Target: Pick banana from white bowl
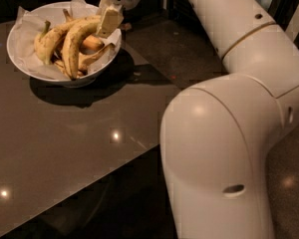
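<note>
Item under inspection: the banana [73, 46], long, strongly curved, yellow with brown freckles, lies inside the white bowl [16, 59], on top of the other fruit and toward the bowl's right half. Its pale stem end points up and right to the rim, and its dark tip hangs down toward the bowl's near side. Just to its left, and touching it along part of its length, lies a second long banana [46, 42] with a greenish stem turned upward. Smaller, browner bananas [93, 44] are tucked beneath and to the right of the pair. A white paper lining [77, 2] stands above the rim at the back and at the left. The claw [109, 22] is over the bowl's right rim, its tan end pressed at the stem end of the curved banana. Whether it is closed on that stem or only resting against it cannot be told, since the near side of the claw hides the rest. The bowl stands on a dark, glossy surface [89, 148] near the far left corner and throws a shadow toward the front and right; small light reflections [115, 135] show on the surface (one near its middle, another toward the lower left). The robot's white arm [229, 133] fills the right side of the view, rising from a bulky joint in the foreground and reaching back to the claw.
</note>
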Motion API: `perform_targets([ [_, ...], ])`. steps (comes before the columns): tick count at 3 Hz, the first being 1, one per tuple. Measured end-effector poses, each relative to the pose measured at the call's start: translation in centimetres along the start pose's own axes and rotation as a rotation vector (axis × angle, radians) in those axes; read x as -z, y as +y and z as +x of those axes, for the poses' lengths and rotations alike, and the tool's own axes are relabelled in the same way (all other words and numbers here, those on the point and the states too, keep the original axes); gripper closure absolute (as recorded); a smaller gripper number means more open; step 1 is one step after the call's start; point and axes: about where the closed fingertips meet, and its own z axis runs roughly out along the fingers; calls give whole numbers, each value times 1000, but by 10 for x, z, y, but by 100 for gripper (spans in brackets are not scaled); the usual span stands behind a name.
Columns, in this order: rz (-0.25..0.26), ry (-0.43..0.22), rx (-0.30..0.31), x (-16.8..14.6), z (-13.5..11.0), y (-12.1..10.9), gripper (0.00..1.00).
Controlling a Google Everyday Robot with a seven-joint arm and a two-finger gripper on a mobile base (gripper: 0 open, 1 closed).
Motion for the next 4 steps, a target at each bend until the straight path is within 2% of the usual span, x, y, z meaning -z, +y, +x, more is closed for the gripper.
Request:
perform_targets([
  [1, -15, -9, -60, 20, -12, 35, 100],
  [2, -21, -6, -61, 17, -11, 38, 100],
  [3, -5, -12, -90, 28, -9, 48, 100],
  [4, 70, -36, -166, 63, -8, 78, 100],
])
